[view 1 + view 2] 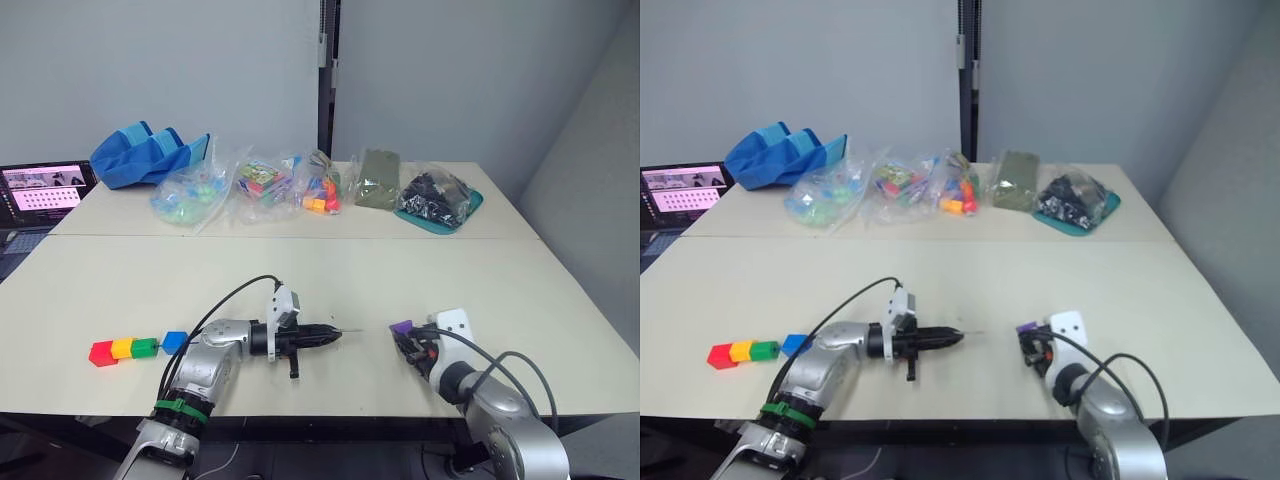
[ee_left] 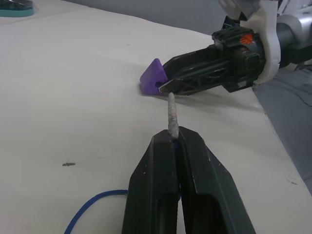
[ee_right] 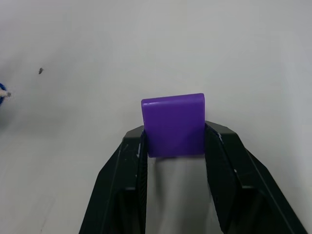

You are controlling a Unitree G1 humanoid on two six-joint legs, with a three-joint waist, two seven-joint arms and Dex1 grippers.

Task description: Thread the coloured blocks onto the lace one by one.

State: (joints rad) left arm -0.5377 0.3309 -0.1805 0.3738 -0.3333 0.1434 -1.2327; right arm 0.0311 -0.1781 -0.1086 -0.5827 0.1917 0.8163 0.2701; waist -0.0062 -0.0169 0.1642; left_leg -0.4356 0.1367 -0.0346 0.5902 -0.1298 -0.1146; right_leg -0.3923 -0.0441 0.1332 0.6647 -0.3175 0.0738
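My left gripper (image 1: pixel 333 337) is shut on the lace, whose stiff pale tip (image 2: pixel 171 113) sticks out past the fingertips; the dark blue cord (image 2: pixel 92 204) trails back on the table. The tip points at the purple block (image 2: pixel 152 79), a short gap away. That purple block (image 3: pixel 173 124) is held between the fingers of my right gripper (image 1: pixel 405 338), low over the table. The red (image 1: pixel 102 353), orange-yellow (image 1: pixel 122 348) and green (image 1: pixel 144 347) blocks lie in a row near the front left edge, with the blue block (image 1: pixel 175 341) just to their right.
Clear bags of mixed toys (image 1: pixel 265 186), a blue fabric bag (image 1: pixel 145 155), an olive pouch (image 1: pixel 377 179) and a teal tray of dark parts (image 1: pixel 437 200) line the far side. A laptop (image 1: pixel 42 189) stands at the far left. Black cables (image 1: pixel 230 300) loop off both arms.
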